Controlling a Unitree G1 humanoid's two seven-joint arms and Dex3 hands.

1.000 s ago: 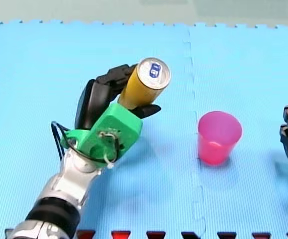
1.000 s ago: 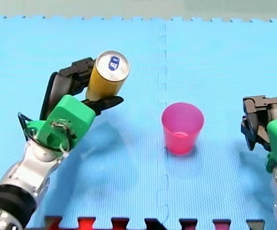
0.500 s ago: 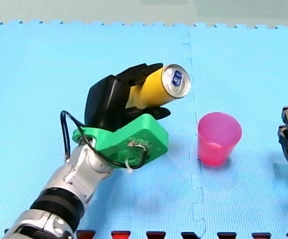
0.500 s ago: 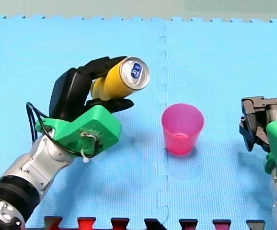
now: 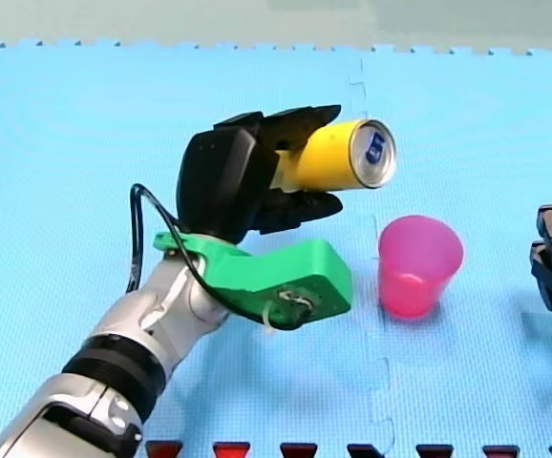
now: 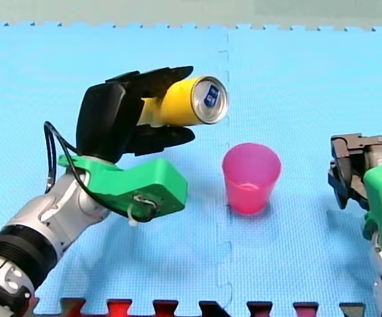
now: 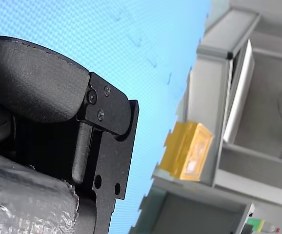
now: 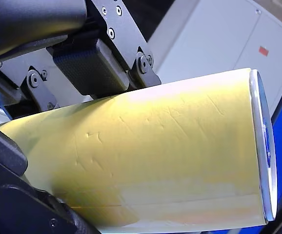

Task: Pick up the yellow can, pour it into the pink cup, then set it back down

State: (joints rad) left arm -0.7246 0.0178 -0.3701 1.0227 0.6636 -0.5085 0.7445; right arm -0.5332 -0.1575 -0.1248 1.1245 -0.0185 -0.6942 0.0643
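Nearly level, yellow can (left hand) faces pink cup.

We see the yellow can held clear of the blue foam mat in our left hand. It is tipped almost onto its side, and its silver top faces right toward the pink cup. The cup stands upright and open on the mat, right of the can and lower, beside the mat's seam.

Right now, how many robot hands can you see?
2. The left hand, raised above the blue foam mat, grips the yellow metal can tipped toward the pink plastic cup. The right hand is shut, empty, near the mat's right side.
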